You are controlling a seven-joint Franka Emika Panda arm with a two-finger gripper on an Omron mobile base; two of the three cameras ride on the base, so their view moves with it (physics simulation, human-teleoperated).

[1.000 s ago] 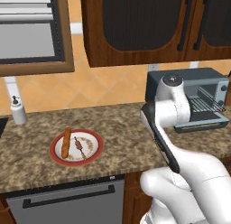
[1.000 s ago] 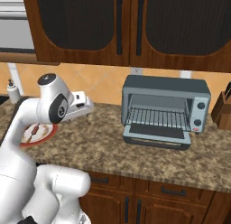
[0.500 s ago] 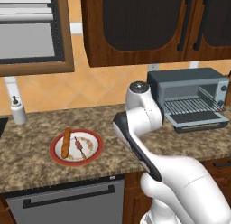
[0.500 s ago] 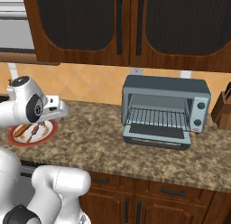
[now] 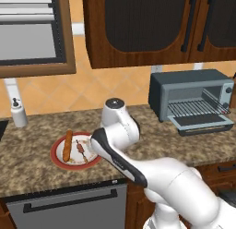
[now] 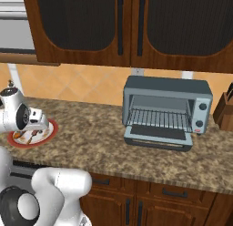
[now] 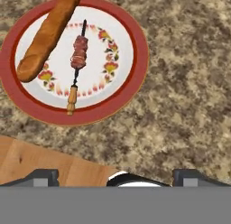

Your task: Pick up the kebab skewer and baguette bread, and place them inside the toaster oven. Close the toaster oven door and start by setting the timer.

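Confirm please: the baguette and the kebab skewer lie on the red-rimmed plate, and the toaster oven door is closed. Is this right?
Not quite. The toaster oven door is open, folded down, as the right base view shows. The baguette and kebab skewer do lie on the red-rimmed plate.

A: How many pieces of food did you count?
B: Two: one baguette bread (image 7: 47, 34) and one kebab skewer (image 7: 77, 60), with two meat chunks on the stick, as far as I could tell.
A: And plates?
B: One red-rimmed plate (image 7: 137, 47).
A: Appliances?
B: One toaster oven (image 6: 167, 111) with one toaster oven door (image 6: 157, 136), and two knobs on its panel. One soap dispenser (image 5: 18, 114) too
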